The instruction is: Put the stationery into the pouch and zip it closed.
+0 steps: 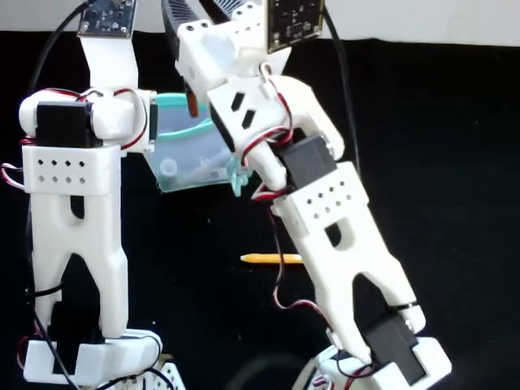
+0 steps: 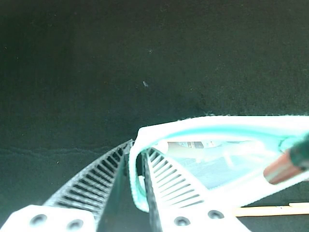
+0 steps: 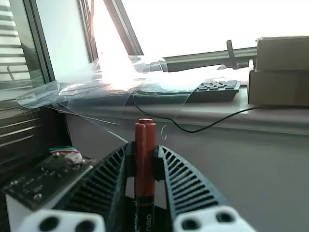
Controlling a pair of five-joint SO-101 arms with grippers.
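Black tabletop point(image 1: 439, 162) stretches under both arms, a yellow pencil point(image 1: 272, 259) lying loose near the right arm. Left hand point(image 2: 136, 157) is clenched on the rim of the pouch point(image 1: 191, 158), holding its mouth open. Right hand point(image 3: 144, 150) grasps a red pen point(image 3: 144, 169), which points lengthwise down at that mouth.

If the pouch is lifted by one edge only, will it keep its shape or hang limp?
Probably limp: the pouch looks like thin, soft, see-through plastic, and its rim bends where the left gripper pinches it. It seems light for its size. The smooth film may slip, so a firm pinch seems wise.
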